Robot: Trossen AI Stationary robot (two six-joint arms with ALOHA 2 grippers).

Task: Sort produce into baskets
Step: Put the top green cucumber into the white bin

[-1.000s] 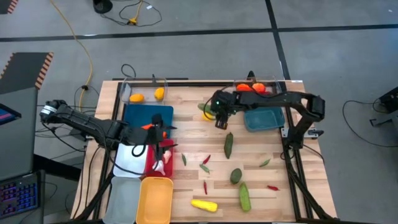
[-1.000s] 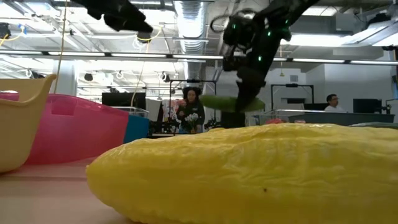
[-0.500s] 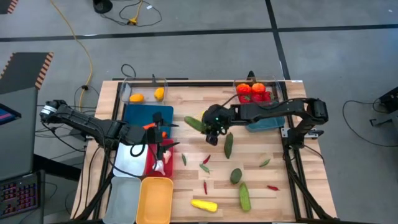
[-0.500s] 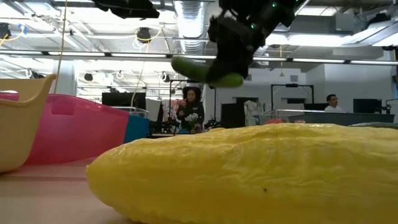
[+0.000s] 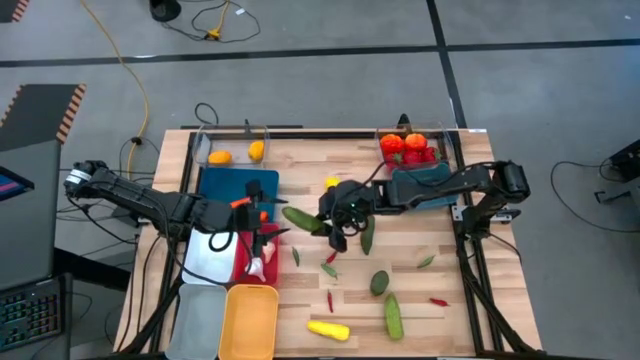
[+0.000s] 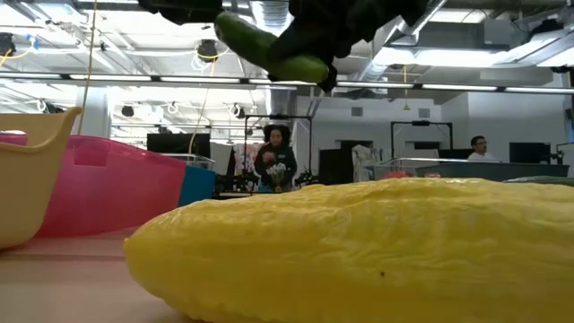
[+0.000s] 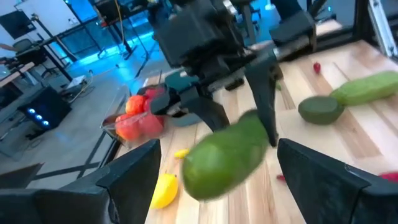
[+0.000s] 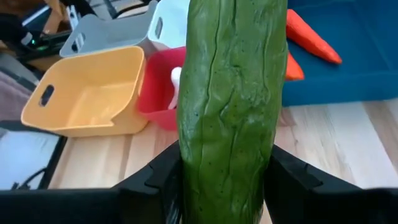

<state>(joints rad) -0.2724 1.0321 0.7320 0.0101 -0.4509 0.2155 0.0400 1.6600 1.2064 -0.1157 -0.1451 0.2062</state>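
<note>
Leftward across the bench point(image 5: 420, 240) since a second ago, the right end effector point(image 5: 330, 218) has carried a long green toy cucumber point(image 5: 303, 221) from near the teal plastic bin point(image 5: 425, 190) to mid-table; its fingers are clamped near one end of the cucumber, held aloft so it clears loose chillies and probably heads for the bins on the left; the left end effector point(image 5: 262, 213) hovers over the dark blue bin point(image 5: 225, 185), fingers spread and empty, seemingly waiting.

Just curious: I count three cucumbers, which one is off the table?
The cucumber gripped by the right end effector, near the blue bin; the other two lie on the wood.
</note>
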